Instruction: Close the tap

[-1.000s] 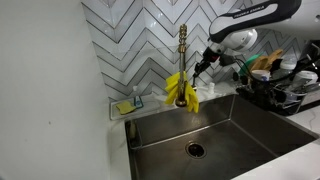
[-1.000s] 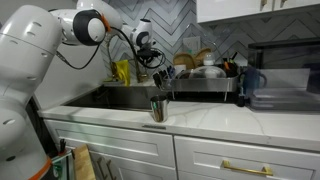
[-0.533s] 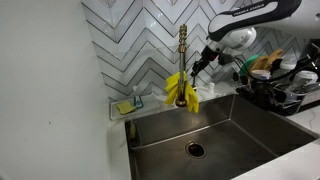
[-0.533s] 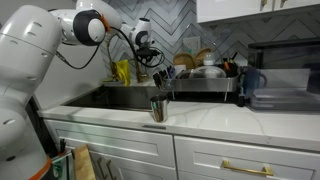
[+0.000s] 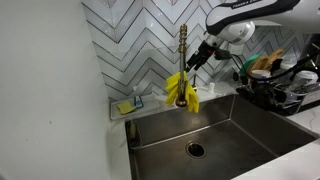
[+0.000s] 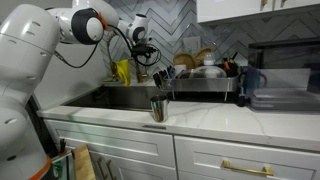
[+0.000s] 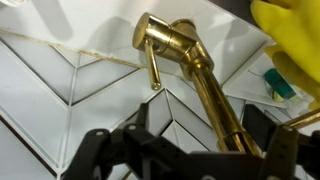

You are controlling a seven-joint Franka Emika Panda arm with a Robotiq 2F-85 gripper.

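Upper centre of frame, the gripper (image 5: 197,62) hovers beside the tap (image 5: 182,50), jaws spread and empty; best to nudge the small lever (image 7: 153,68) squarely, clear of the yellow gloves (image 5: 181,90)

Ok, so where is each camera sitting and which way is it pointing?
Exterior view: high over the sink's front, facing the tiled wall; sees the tap, the forearm and the pincer beside the tap.
Exterior view: out in the kitchen, facing the counter and cabinets; sees the whole arm.
Wrist view: behind the pincer, aimed at the tap's base and lever; its fingers line the bottom edge.
All three share the yellow gloves.
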